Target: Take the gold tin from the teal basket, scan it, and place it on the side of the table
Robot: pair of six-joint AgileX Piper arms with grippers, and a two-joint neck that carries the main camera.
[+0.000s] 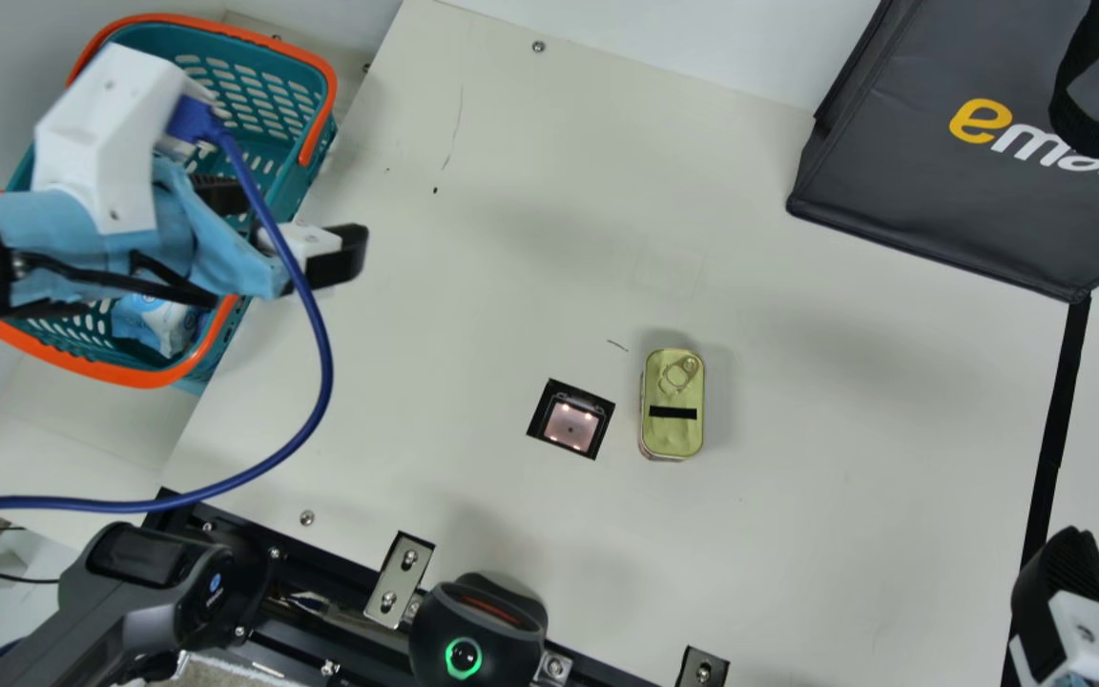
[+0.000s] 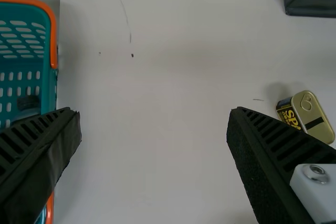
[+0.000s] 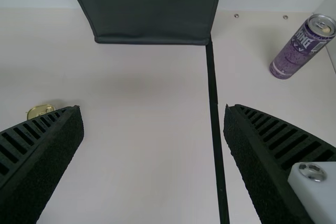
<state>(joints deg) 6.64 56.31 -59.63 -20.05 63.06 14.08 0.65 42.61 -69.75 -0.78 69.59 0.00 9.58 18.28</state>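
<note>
the cream table (image 1: 845, 534) spreads under nearly everything in the main view. the dark grey bag (image 1: 922, 191) takes up its upper right part, and the teal basket (image 1: 316, 157), orange at the rim, sits at the table's upper left edge.

the left gripper (image 1: 282, 225) hangs above the basket's table-side rim, its 2 ribbed fingers spread wide with nothing between them. the right gripper (image 1: 1065, 592) is at the main view's lower right corner; the right wrist view shows its 2 fingers well apart too, also holding nothing. a blue cable (image 1: 322, 363) loops down from the left arm. a black strip (image 1: 1055, 429) runs along the table from the bag's lower corner. at the table's near edge is a rounded black device (image 1: 478, 634) with 1 glowing green ring.

a blue and white packet (image 1: 154, 320) lies in the basket. a purple can (image 3: 299, 51) stands across the strip from the tin.

the gold tin (image 1: 673, 391) lies flat on the table, pull ring up, well apart from both grippers. smallest is the scanner window (image 1: 571, 425), framed in black and lit at 4 spots; the tin is just beside it, not over it.
</note>
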